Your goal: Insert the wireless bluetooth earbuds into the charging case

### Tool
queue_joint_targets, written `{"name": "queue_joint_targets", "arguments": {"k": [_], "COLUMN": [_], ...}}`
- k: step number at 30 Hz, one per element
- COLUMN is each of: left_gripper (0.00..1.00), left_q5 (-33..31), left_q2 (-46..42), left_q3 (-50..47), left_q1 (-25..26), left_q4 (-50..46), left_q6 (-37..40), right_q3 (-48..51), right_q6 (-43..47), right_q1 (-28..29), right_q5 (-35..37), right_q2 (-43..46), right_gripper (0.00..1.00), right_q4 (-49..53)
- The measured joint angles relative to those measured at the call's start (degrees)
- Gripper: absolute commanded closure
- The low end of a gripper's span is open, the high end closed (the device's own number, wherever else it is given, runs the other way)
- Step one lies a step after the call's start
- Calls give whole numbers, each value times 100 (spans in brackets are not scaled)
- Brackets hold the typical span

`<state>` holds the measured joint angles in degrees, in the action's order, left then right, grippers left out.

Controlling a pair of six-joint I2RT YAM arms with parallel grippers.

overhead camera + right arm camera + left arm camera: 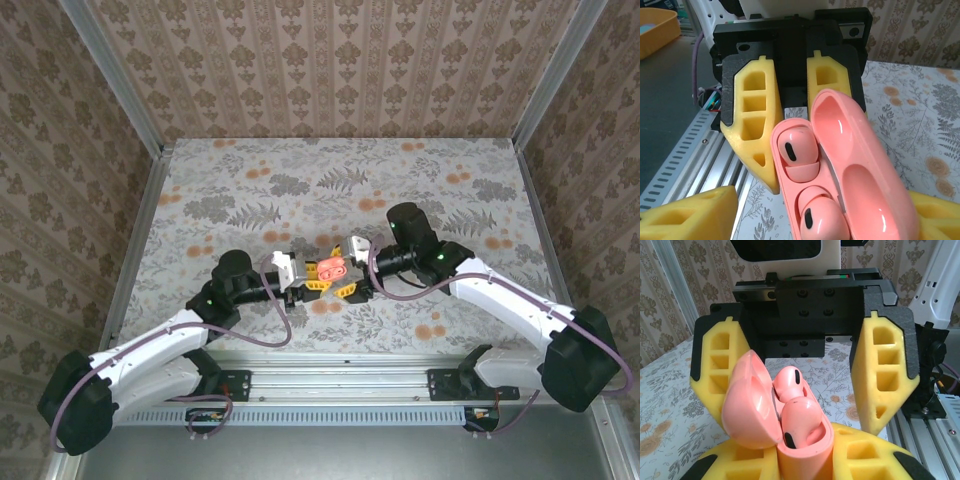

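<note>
Two arms [150, 358] are shown cased in white, with black joints [236, 268] and a small green light [212, 297] on each. Purple cables [698, 65] are looped alongside. Yellow, hollow-celled fingers [885, 380] are mounted on black, screwed plates [803, 305].

Light: bright, even, from overhead.
Shadows: soft and faint.
Glare: mild sheen on charging case [752, 405] lid.
Focus: wrist-view backgrounds slightly soft.

Floral-patterned tabletop [300, 190] between damask-papered walls [330, 60], aluminium rails [340, 385] along the near edge.
</note>
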<state>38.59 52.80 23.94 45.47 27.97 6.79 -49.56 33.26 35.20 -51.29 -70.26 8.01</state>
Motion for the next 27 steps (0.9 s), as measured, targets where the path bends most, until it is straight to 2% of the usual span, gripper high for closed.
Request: {"name": "queue_joint_targets", "arguments": {"k": [6,17,27], "left_gripper": [97,97,97], "left_q5": [-50,-37,28], "left_q2": [-2,-2,-2], "left_q3": [0,-2,-2], "left_q1": [26,59,63], "left_q4": [28,120,120], "left_q6": [0,-20,-44], "right_q3": [101,623,437], "right_q6": [107,17,133], "right_q1": [-2,-315,-391], "right_q5": [-55,-11,-162], "right_q2": [466,1469,837], "right_gripper": [38,35,47], "right_q4": [-52,-267,-129]}}
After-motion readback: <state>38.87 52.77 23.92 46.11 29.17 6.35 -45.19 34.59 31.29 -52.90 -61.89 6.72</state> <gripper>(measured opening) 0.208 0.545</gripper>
